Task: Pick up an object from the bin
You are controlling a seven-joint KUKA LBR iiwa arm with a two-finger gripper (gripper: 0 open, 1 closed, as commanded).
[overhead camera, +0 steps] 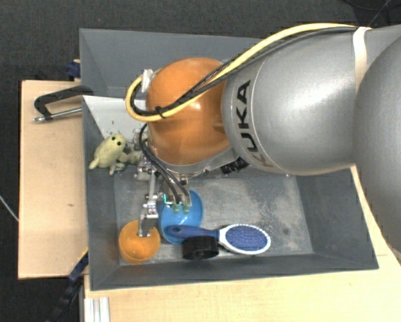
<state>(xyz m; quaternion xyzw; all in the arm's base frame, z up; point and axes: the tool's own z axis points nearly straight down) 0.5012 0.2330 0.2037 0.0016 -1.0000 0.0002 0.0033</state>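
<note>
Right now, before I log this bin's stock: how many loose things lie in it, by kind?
Plush toy, pale yellow, left side: 1
Ball, orange, near corner: 1
Cup, blue, beside the ball: 1
Brush, blue oval head: 1
Total: at least 5, counting the black piece by the brush as a separate thing.

Legend: I read only the black letters "UKA", printed lengthwise on the grey arm (301, 99).
</note>
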